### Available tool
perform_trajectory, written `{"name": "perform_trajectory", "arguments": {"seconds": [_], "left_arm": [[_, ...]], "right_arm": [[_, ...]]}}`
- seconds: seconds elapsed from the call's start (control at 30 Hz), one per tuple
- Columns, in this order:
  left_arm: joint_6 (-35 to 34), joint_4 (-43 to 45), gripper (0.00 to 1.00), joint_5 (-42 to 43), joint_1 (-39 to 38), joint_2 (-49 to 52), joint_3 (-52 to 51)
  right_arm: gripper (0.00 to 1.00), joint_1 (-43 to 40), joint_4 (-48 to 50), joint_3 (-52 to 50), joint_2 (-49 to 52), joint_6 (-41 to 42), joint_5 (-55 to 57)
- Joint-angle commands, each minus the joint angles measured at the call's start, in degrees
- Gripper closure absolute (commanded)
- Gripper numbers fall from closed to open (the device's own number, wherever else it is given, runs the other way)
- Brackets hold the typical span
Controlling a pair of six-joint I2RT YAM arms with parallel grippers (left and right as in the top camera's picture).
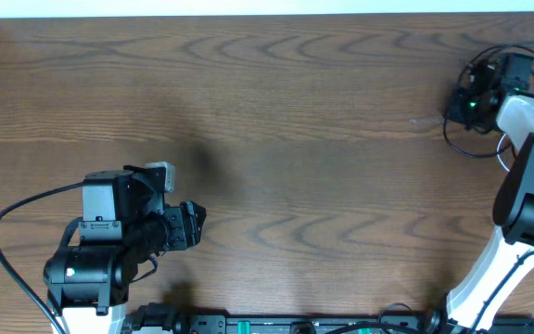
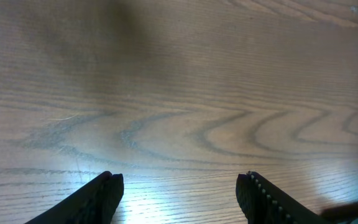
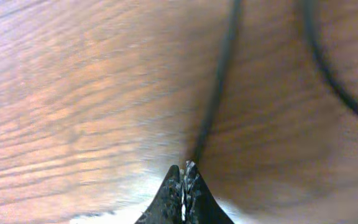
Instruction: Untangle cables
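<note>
While looking down on the brown wood-grain table (image 1: 276, 121), can see the left hand (image 2: 179, 186) released over the wood at the near left and the right hand (image 3: 183, 171) clenched on a thin black cable (image 3: 219, 81) at the far right.

A brown wood-grain table (image 1: 276, 139) takes up nearly all of each view. A white strip (image 1: 248, 7) runs along its far edge. A small pale mark (image 1: 425, 122), too faint to identify, lies toward its right side.
</note>
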Motion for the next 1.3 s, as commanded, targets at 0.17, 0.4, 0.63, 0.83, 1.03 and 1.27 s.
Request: {"name": "perform_trajectory", "arguments": {"seconds": [0.17, 0.4, 0.63, 0.83, 1.03, 1.27], "left_arm": [[1.0, 0.3, 0.36, 0.9, 0.2, -0.1, 0.3], [1.0, 0.3, 0.36, 0.9, 0.2, -0.1, 0.3], [1.0, 0.3, 0.36, 0.9, 0.2, -0.1, 0.3], [1.0, 0.3, 0.36, 0.9, 0.2, -0.1, 0.3], [1.0, 0.2, 0.36, 0.9, 0.2, -0.1, 0.3], [1.0, 0.1, 0.36, 0.9, 0.2, -0.1, 0.3]], "right_arm": [[0.99, 3.4, 0.3, -0.4, 0.4, 1.0, 4.8], [0.99, 4.0, -1.4, -0.4, 3.0, 1.8, 9.5], [0.99, 3.5, -4.1, -0.4, 7.0, 2.7, 17.2], [0.99, -1.4, -8.9, -0.4, 7.7, 11.7, 24.1], [0.99, -9.3, -12.5, -0.4, 7.7, 14.0, 23.5], [0.99, -19.4, -13.9, -0.5, 7.7, 14.1, 20.5]]}}
